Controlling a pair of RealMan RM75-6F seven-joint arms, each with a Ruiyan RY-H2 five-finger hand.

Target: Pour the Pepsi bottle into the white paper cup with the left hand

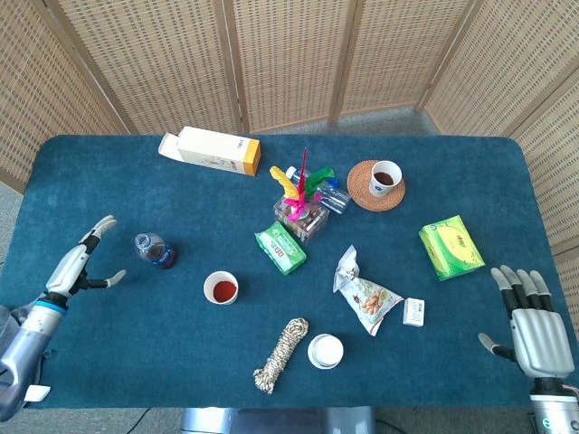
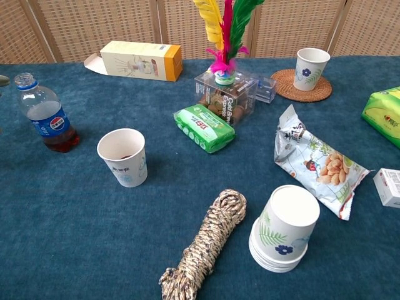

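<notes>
Left robot hand (image 1: pixel 83 262): over the left part of the desk (image 1: pixel 136 344), fingers spread apart, holding nothing; it sits left of the bottle (image 1: pixel 155 251) with a clear gap, not touching. In the chest view only a fingertip sliver shows at the left edge.

Bottle: upright, cap off, dark liquid low in the base, Pepsi label facing the chest camera.

Cup (image 1: pixel 221 287): upright, to the right of the bottle and slightly nearer, apart from it. Reddish liquid shows inside from above.

Right robot hand (image 1: pixel 531 321): at the near right corner, fingers extended and apart, empty.

Other items: rope (image 1: pixel 281 354) near centre; stack of cups (image 1: pixel 326 351) just right of it, standing upside down; snack bag (image 1: pixel 365 294); green wipes pack (image 1: pixel 280 248); clear box with feathers (image 1: pixel 302 210); 2nd cup on a coaster (image 1: pixel 375 184) at far right of centre; yellow carton (image 1: pixel 212 150) at the far side; green box (image 1: pixel 450 246) at right.
</notes>
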